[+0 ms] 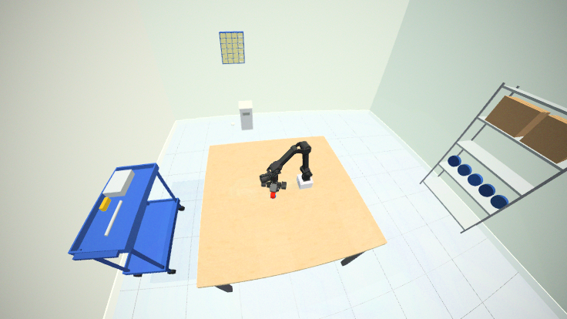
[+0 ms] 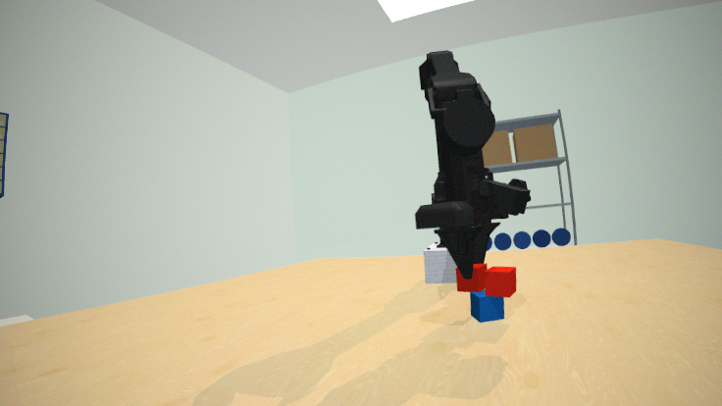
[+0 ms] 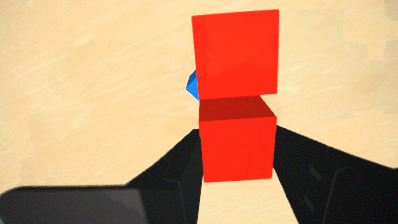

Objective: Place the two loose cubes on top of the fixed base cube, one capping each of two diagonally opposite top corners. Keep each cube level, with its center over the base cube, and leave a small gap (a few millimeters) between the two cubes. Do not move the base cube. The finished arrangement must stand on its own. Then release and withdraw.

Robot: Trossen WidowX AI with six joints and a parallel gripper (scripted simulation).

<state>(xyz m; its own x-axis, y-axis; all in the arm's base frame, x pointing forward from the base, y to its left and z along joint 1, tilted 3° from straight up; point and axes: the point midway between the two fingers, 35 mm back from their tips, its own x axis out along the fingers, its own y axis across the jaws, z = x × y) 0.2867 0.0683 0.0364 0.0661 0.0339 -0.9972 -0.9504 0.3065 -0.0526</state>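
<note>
Gripper (image 1: 273, 193) (image 2: 473, 270) (image 3: 233, 134) clamped on a red cube (image 2: 469, 279) (image 3: 238, 150). Just beyond the fingertips, second red cube (image 2: 500, 281) (image 3: 236, 54) sits on the blue base cube (image 2: 487, 307) (image 3: 193, 86), overhanging it. Base cube on tabletop (image 1: 293, 222) (image 2: 151, 343) (image 3: 90, 90), below gripper. Contact between held cube and base: can't tell.

Occlusions and cut-offs, three views

Wrist: upper red cube (image 3: 236, 54) covers most of blue base cube (image 3: 192, 87); only a sliver shows. Both black fingers run off the lower edge. Exterior: a fingertip hides part of the held red cube (image 2: 463, 283); the wall grid (image 2: 4, 151) is cut off left. Top: shelf rack (image 1: 462, 231) is cropped right; cube gap too small to tell.
</note>
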